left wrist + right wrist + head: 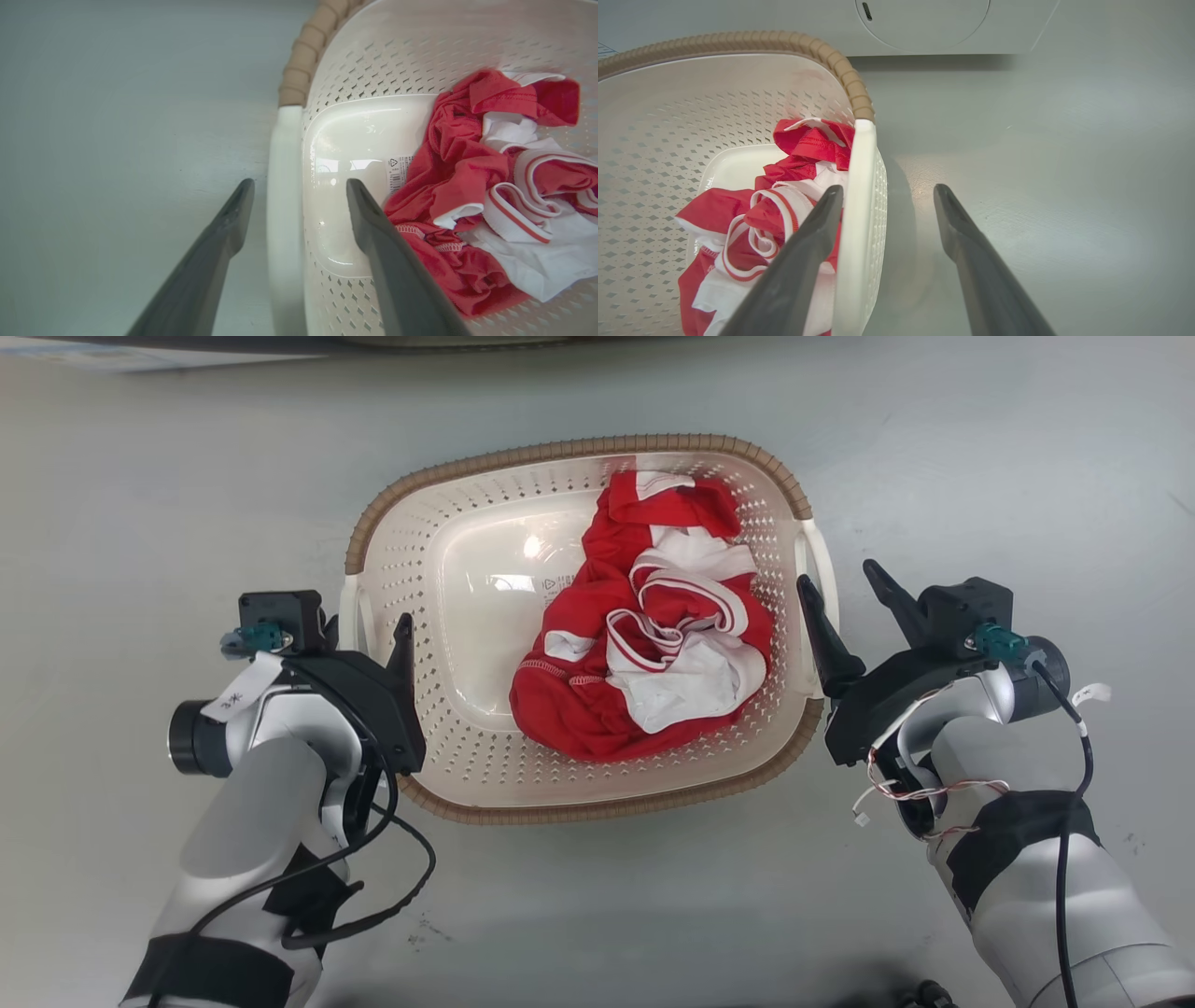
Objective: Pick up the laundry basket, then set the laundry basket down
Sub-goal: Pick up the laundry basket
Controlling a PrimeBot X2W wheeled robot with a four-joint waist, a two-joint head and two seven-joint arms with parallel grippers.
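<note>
Your left gripper (300,184) straddles the white left handle (282,196) of the laundry basket (448,616). Its jaws are spread wide, one finger outside and one inside the basket, with a gap on either side. Your right gripper (836,573) brackets the right handle (859,186) the same way, released. Whether its inner finger touches the handle cannot be told. The basket sits on the grey floor (187,476) between both arms, with a red-and-white garment (644,644) heaped toward its right.
</note>
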